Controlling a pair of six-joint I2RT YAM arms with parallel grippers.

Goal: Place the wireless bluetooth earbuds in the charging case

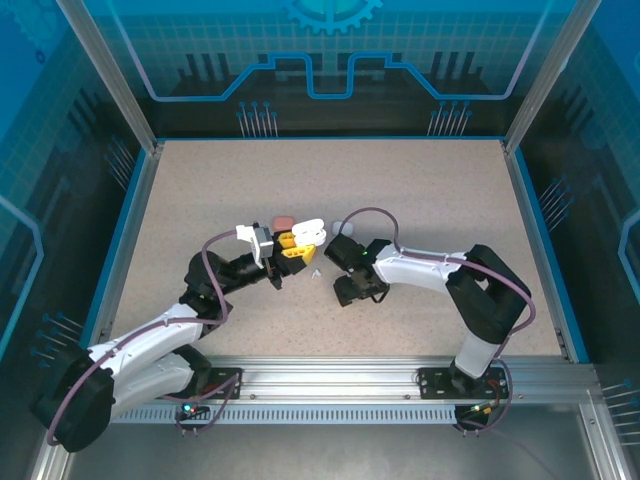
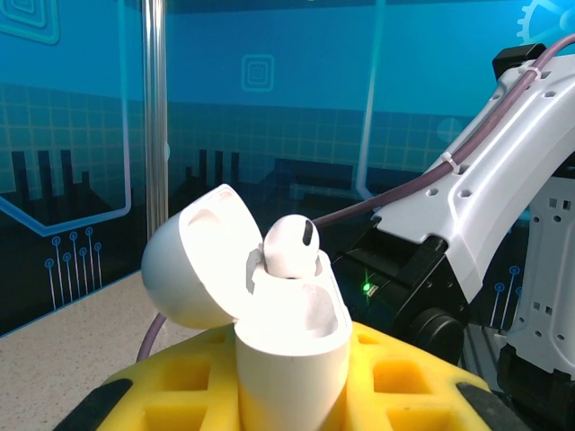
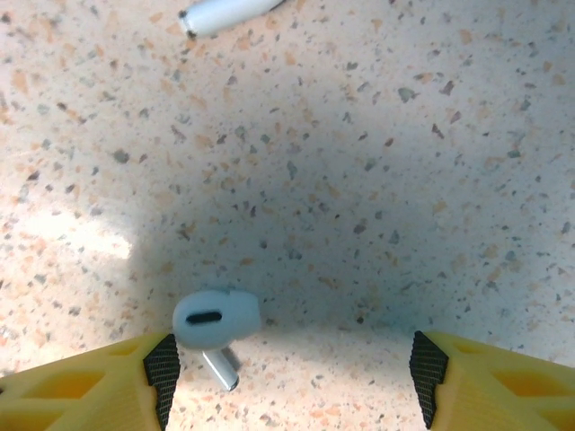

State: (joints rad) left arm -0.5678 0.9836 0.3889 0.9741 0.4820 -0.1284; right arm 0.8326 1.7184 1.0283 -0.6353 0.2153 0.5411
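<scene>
A white charging case stands upright with its lid flipped back to the left. My left gripper is shut on the case's lower body with its yellow fingers. One white earbud sits in the case's far well, and the well beside it is empty. From above, the case is at the table's middle in the left gripper. My right gripper is open and low over the table. Another white earbud lies between its fingers, close to the left pad and far from the right pad.
A further white earbud's stem lies on the speckled table beyond the right gripper. A salmon-red case and a pale grey object rest just behind the two grippers. The right arm reaches in close to the left gripper.
</scene>
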